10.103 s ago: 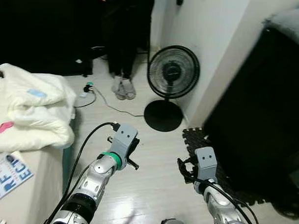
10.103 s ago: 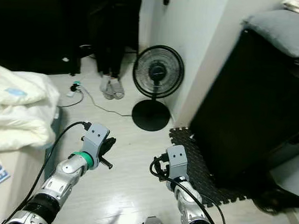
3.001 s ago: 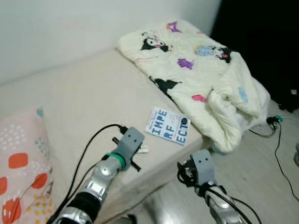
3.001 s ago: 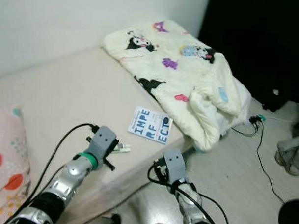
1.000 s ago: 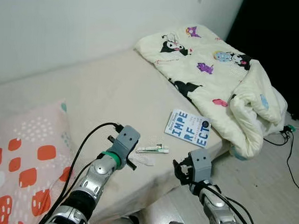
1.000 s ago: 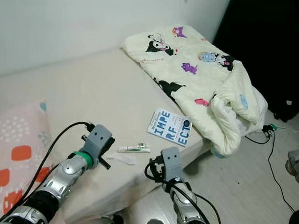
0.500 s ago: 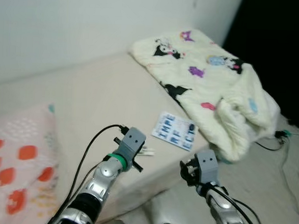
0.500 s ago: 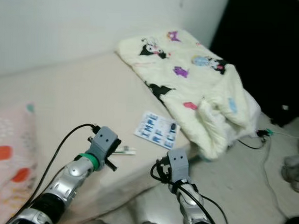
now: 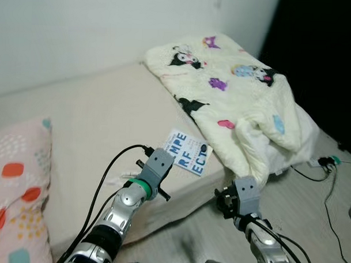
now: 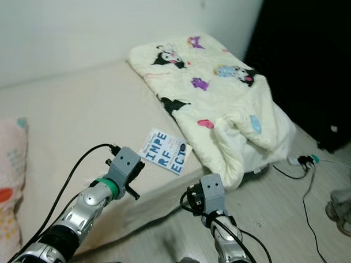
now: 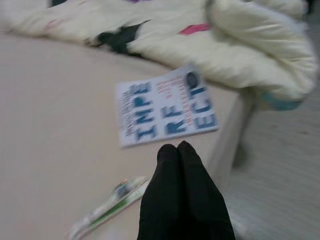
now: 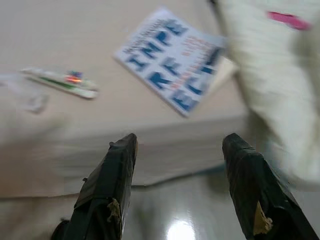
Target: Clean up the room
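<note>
— Two grippers were out front? How did they stand?

— Yes. Nearest, the right gripper [image 12: 177, 187] hung over the floor [image 9: 311, 211] just off the bed's edge, fingers spread wide, holding nothing. The left gripper [image 11: 180, 150] was over the mattress [image 9: 89, 123] near that edge, fingers pressed together, empty.

— And the clutter?

— A small tube [image 11: 107, 207] lay on the mattress close to the left gripper. Just past it a blue-lettered book [image 9: 188, 152] sat at the bed's edge, beside the rumpled cartoon blanket [image 9: 240, 105] that spilled over the side. A patterned pillow [image 9: 15, 189] lay to the left. Bare mattress stretched back to the wall.
</note>
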Tool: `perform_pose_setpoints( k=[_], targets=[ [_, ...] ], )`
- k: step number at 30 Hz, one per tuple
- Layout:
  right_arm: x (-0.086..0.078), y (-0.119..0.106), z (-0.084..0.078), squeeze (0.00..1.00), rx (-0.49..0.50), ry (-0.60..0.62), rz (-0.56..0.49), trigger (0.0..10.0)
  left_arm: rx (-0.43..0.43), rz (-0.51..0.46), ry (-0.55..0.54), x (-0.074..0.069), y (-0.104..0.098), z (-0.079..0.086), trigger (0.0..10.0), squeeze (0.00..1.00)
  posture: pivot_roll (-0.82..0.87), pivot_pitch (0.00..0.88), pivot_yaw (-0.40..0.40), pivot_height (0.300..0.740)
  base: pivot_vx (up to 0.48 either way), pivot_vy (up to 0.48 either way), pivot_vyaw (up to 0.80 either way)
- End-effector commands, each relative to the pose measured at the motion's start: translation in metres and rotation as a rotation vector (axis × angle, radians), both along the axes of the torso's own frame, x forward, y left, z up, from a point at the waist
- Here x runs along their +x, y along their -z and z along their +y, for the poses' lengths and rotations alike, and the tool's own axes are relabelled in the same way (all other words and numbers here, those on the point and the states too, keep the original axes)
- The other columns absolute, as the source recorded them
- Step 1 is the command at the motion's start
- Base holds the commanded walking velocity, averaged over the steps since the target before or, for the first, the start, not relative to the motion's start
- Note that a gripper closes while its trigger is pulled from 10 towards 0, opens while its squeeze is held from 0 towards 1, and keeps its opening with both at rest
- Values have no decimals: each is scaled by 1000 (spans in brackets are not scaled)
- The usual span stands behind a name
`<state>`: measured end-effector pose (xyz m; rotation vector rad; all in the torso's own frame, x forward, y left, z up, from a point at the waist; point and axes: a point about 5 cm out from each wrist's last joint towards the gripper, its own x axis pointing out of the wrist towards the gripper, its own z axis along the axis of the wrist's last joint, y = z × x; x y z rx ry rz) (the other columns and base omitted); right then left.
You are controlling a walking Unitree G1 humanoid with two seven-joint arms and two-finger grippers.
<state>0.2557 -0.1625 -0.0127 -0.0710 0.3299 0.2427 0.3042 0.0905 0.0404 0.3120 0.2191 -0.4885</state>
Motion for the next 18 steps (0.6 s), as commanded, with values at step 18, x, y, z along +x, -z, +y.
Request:
perform_pose_setpoints(
  k=[18],
  targets=[
    [-1,2,8,0,24,-30,13,10000,35,34,-17,-1,6,6,10000,0,-53,0,65,740,0,0,725]
  ],
)
